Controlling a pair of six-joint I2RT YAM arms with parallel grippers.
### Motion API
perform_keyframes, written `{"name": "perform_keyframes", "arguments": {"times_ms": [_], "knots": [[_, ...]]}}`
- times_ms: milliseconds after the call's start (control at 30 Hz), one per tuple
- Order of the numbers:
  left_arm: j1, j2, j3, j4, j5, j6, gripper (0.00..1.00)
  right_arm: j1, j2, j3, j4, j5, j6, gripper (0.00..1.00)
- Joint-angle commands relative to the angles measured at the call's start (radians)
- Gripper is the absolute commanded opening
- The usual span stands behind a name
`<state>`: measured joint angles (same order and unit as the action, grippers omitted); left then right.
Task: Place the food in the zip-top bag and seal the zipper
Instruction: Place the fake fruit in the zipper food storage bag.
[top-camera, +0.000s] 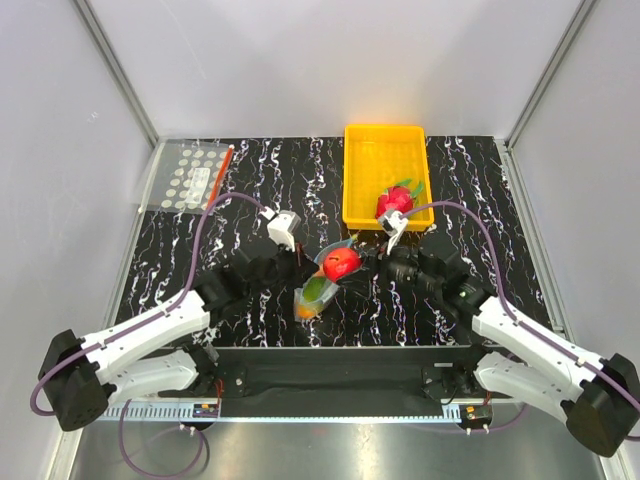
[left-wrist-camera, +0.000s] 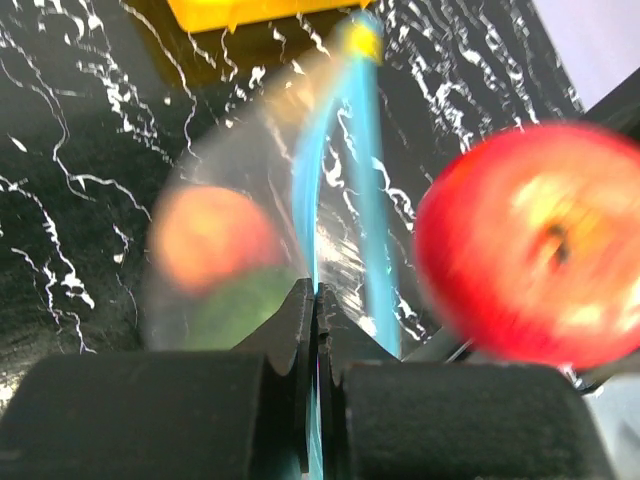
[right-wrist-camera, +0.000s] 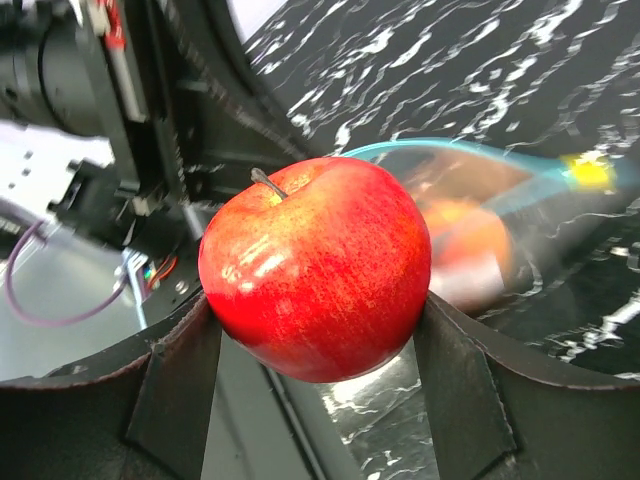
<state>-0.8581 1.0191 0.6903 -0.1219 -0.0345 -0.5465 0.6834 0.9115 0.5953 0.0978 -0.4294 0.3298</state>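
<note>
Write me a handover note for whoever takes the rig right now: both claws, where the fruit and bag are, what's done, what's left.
Left claw: shut on the mouth edge of the small clear plastic zip-top bag, holding it open.
Right claw: gripping the glossy red toy apple beside the bag's mouth, not inside yet.
Done: orange and green toy fruit already in the bag.
Left: drop the apple in, then press the pale blue zipper strip shut. A red-and-green toy sits in the yellow plastic tray; it may need bagging too.
</note>
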Motion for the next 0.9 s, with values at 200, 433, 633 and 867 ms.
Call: {"name": "perform_keyframes", "arguments": {"times_ms": [200,433,633,867], "knots": [[-0.004,-0.017,0.026,0.014,-0.008,0.013,0.0,0.05,0.104,0.063,0.066,0.01,0.026,0.29],[-0.004,-0.034,0.011,0.019,-0.01,0.005,0.0,0.108,0.159,0.126,-0.151,0.183,0.046,0.27],[-0.013,-0.037,0.012,0.028,0.001,-0.012,0.0,0.199,0.21,0.201,-0.277,0.403,0.078,0.27],[-0.019,-0.036,0.011,0.051,0.03,-0.039,0.0,0.219,0.315,0.242,-0.24,0.538,0.156,0.32]]}}
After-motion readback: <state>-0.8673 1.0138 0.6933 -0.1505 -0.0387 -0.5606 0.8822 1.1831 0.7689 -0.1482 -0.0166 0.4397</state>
